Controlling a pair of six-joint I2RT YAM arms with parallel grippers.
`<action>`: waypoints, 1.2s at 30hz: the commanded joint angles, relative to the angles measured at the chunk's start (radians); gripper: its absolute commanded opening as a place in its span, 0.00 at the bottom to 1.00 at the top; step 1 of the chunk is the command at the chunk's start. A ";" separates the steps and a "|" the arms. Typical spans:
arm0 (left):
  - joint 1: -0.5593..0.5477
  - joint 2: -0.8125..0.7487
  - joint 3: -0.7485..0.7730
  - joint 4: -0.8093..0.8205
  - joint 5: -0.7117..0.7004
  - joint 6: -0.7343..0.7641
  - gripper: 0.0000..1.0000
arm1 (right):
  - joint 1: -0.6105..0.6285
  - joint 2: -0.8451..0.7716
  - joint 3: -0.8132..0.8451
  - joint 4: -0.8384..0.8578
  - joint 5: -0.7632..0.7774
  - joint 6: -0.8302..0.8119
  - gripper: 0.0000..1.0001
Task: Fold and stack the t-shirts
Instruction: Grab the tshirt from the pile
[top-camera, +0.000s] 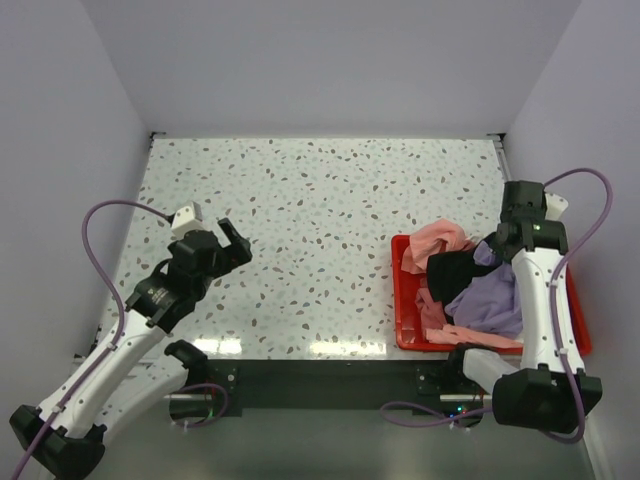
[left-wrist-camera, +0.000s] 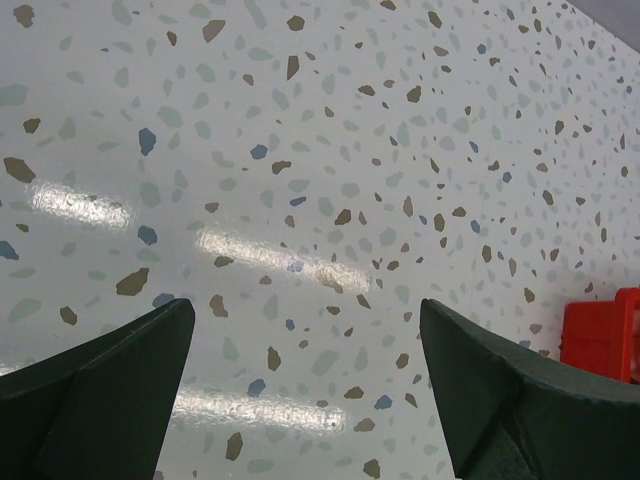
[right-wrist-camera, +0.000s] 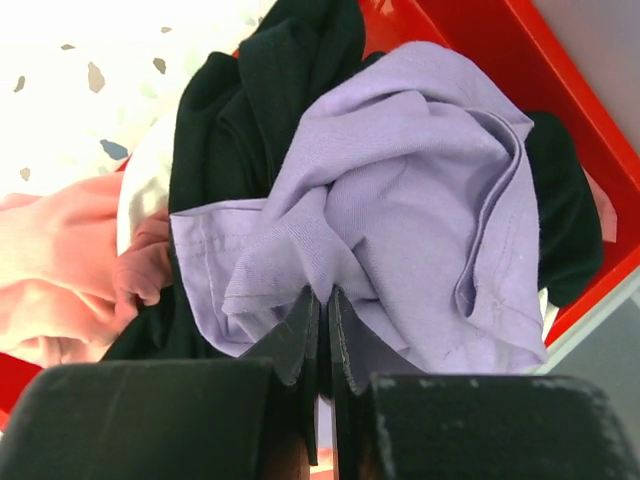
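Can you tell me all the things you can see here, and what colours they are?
table: one, white with speckles, under everything
bin: one, red, on the table's right side
lavender t-shirt: one, light purple, crumpled on top in the bin
black t-shirt: one, black, in the bin beside the lavender one
pink t-shirt: one, salmon pink, at the bin's left side
white t-shirt: one, white, mostly hidden between pink and black
cables: two, purple, one looping from each arm
left gripper: one, black, open over bare table
right gripper: one, black, shut on the lavender t-shirt

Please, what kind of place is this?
Probably a robot test cell, not a home: plain white walls box in a speckled table, two arms are bolted to its edge, and a red bin holds crumpled t-shirts.
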 joint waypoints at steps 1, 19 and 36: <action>0.005 -0.013 -0.006 0.030 -0.009 0.010 1.00 | -0.006 -0.044 0.028 0.042 -0.003 0.000 0.00; 0.005 -0.009 0.009 0.002 -0.044 -0.002 1.00 | -0.004 0.002 0.761 0.049 -0.078 -0.032 0.00; 0.005 0.019 0.028 -0.016 -0.069 -0.020 1.00 | -0.001 0.316 1.133 0.778 -0.990 0.282 0.00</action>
